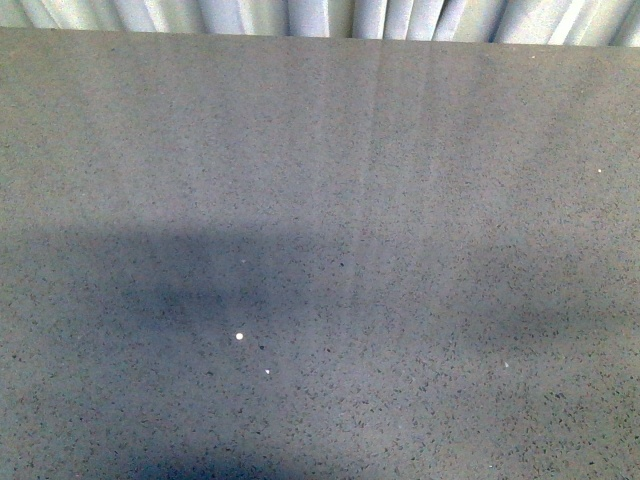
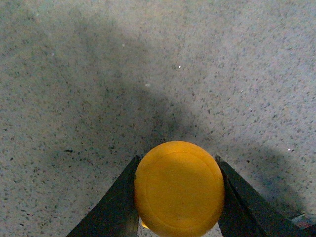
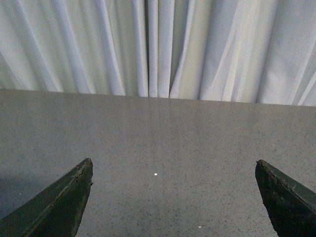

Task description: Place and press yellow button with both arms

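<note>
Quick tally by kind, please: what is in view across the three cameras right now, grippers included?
1 yellow button
2 grippers: left gripper shut on the button, right gripper open and empty
1 grey speckled table
1 pale curtain
Total: 5

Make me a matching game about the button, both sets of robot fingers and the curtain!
Things:
1. yellow button
2. left fingers
3. right fingers
4. curtain

Descriptions:
A. wide open, holding nothing
B. white, behind the table
C. round and orange-yellow
D. closed on the button

Pairs: 1-C, 2-D, 3-A, 4-B
</note>
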`<control>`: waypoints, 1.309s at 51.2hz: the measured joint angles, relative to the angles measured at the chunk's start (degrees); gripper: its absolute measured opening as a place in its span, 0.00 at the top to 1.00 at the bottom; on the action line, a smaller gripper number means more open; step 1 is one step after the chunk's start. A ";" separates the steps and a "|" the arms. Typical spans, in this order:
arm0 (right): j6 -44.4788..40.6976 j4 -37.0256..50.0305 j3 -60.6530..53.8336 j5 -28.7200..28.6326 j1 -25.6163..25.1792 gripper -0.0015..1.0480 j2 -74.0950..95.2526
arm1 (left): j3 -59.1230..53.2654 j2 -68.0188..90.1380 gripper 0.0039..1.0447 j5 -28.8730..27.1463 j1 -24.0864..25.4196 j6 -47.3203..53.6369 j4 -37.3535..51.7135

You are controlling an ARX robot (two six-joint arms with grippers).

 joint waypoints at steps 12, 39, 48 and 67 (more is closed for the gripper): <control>0.00 0.00 0.00 0.00 0.00 0.09 0.00 | 0.66 -14.32 0.68 0.85 -3.87 -0.94 -7.76; 0.00 0.00 0.00 0.00 0.00 0.09 0.00 | -1.92 -9.97 0.68 -16.46 -52.89 -12.37 0.11; 0.00 0.00 0.00 0.00 0.00 0.09 0.00 | -1.92 -2.10 0.68 -18.56 -58.90 -13.77 3.54; -0.02 0.00 0.00 0.00 0.00 0.09 0.00 | -2.51 4.66 0.68 -20.04 -61.35 -15.89 8.70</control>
